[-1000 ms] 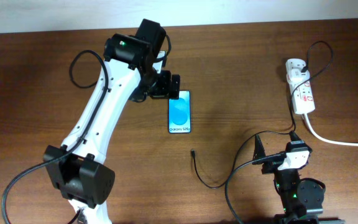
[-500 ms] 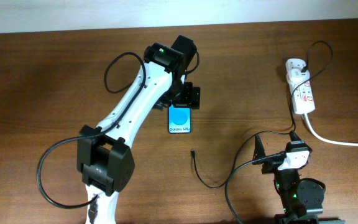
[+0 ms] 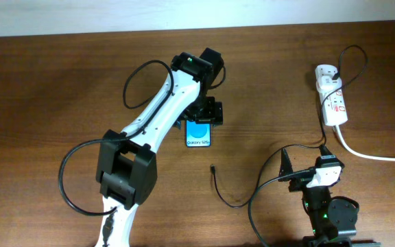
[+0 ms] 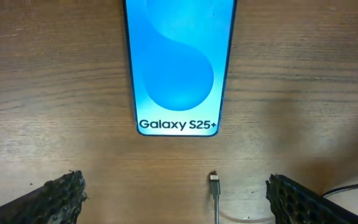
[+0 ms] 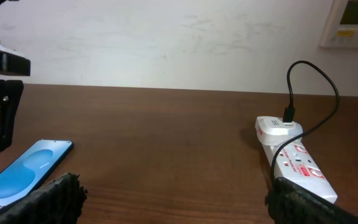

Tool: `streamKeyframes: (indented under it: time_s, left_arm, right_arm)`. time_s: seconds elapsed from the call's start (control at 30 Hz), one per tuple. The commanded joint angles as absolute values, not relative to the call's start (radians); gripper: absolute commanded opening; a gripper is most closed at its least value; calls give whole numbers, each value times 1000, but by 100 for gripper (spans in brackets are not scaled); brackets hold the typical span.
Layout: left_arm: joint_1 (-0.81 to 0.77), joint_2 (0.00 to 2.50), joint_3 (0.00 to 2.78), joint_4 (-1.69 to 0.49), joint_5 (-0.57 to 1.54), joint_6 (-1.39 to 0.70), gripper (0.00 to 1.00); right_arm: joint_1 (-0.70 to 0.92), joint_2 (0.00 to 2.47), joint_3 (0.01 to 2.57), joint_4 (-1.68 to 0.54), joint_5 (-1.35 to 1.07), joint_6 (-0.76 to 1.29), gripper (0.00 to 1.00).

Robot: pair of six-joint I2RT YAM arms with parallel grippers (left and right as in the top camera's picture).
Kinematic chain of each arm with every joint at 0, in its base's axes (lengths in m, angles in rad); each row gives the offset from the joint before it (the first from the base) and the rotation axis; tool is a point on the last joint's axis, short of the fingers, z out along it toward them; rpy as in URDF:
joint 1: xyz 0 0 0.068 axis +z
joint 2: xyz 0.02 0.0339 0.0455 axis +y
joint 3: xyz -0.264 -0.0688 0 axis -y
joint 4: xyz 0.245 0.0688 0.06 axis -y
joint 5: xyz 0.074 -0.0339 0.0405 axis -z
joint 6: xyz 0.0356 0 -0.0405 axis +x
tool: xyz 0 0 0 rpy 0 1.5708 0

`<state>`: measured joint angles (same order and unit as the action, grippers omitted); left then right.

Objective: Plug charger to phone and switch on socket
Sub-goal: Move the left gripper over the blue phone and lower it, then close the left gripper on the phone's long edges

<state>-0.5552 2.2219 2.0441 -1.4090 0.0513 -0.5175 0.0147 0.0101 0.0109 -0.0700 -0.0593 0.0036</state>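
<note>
Your left gripper [image 4: 176, 198] hovers over the table [image 4: 55, 93], fingers spread wide and holding nothing. The phone [image 4: 178, 62] lies flat just ahead of its fingertips, screen up, with the "Galaxy S25+" end nearest the gripper. The charger [image 4: 214, 182] has its plug tip on the wood between the fingers, near the phone's edge but apart from it. Your right gripper [image 5: 176, 199] is also spread and empty. The socket [image 5: 294, 158] lies ahead to its right, with a black lead plugged in at its far end.
</note>
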Motion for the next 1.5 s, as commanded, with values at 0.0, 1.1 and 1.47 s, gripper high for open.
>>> streamKeyframes:
  time_s: [0.0,1.1,1.47]
  left_arm:
    - [-557,2228,2056,-1402,37,-531,99]
    - [-558,2342,2056,-1234,-83,-519,99]
    - [-525,2358,2045,-1185,-11,-518,99]
  right_arm:
    - [21,4,6,-76,-51,5,98]
    - [21,4,6,-76,-51,5,98]
    - [21,4,6,-76,-51,5,98]
